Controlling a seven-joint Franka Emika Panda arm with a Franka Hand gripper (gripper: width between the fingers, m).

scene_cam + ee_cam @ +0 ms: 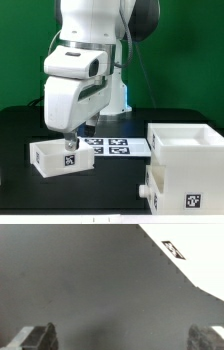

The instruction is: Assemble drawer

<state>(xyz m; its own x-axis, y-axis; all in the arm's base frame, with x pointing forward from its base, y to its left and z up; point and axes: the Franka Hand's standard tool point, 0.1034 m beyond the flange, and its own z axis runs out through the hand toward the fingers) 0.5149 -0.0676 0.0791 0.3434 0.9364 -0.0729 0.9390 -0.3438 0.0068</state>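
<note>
In the exterior view a small white tray (52, 158) with a square marker on its front lies on the black table at the left. My gripper (68, 137) hangs near its right end. The tall white casing (186, 143) stands at the right, with a drawer bearing a marker low on its left side. In the wrist view my gripper (122, 339) is open and empty. Its two dark fingers (35, 338) are wide apart over bare table. A white surface with a marker (172, 249) fills one corner; I cannot tell which part it is.
The marker board (110, 146) lies flat on the table between the left tray and the casing. The robot's white base (115, 95) stands behind it. A green wall closes the back.
</note>
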